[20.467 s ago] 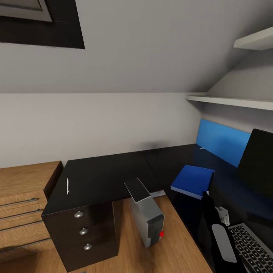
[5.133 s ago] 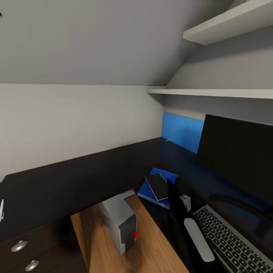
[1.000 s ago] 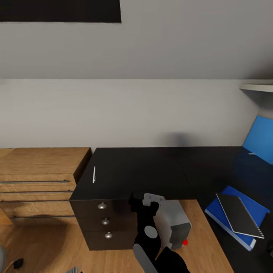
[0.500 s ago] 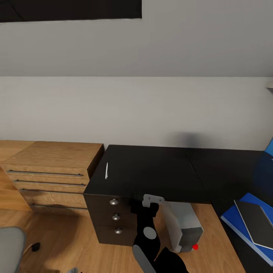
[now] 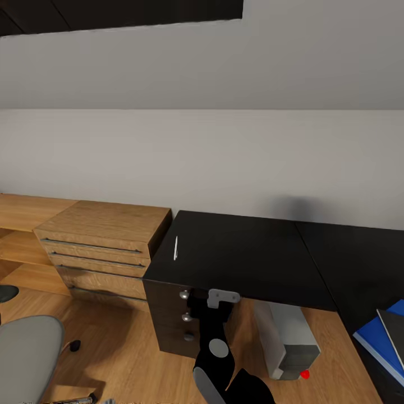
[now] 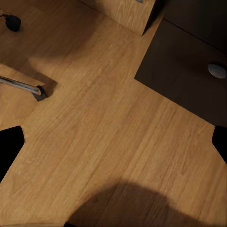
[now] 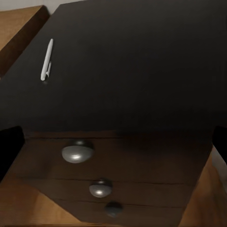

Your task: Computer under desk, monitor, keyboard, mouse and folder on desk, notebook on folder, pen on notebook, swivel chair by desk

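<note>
Pen (image 5: 175,247) — thin white stick near glossy black desk (image 5: 252,258) end. Right gripper (image 5: 223,297) short of it, wide open, empty — centre over pen, descend straight. Left gripper's opening: wide.

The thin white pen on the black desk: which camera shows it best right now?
The right wrist view: the thin white stick pen lies large and unobstructed on the glossy black desk. The head view shows it as a small sliver.

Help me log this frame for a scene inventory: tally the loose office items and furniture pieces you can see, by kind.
Pen: 1
Computer: 1
Folder: 1
Notebook: 1
Desk: 1
Wood cabinet: 1
Swivel chair: 1
Total: 7
</note>
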Motion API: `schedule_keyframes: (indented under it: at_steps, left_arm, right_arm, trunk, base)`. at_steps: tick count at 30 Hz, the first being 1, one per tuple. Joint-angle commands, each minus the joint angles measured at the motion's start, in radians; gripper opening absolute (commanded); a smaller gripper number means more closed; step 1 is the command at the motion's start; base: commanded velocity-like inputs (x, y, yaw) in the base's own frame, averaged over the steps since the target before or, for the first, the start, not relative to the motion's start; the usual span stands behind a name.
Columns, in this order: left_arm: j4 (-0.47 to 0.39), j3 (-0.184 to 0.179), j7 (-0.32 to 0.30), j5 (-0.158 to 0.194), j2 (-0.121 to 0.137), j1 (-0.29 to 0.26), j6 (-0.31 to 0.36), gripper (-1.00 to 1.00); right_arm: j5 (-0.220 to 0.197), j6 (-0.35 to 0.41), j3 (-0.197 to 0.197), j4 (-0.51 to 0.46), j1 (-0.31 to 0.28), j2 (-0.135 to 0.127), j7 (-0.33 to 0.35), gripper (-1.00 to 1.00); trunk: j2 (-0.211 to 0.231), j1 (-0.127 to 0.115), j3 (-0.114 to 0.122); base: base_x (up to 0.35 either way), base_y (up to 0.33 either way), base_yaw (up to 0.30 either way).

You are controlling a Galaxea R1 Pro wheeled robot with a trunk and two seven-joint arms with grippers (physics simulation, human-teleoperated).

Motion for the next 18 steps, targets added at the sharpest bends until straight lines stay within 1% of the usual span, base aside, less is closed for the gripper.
schedule_keyframes:
  at_steps: [1,18]
  left_arm:
    - [-0.001,-0.004,0.004,0.011,0.001,-0.001,-0.009,1.00]
    - [0.001,-0.005,0.005,0.011,0.001,-0.001,-0.009,1.00]
  right_arm:
    - [-0.003,0.007,0.002,-0.001,-0.001,0.000,-0.007,1.00]
    - [-0.003,0.007,0.005,0.000,-0.001,0.000,-0.006,1.00]
  trunk:
    - [-0.001,0.000,-0.002]
    - [-0.001,0.000,-0.019]
  base:
    - [0.000,0.000,0.218]
    - [0.000,0.000,0.218]
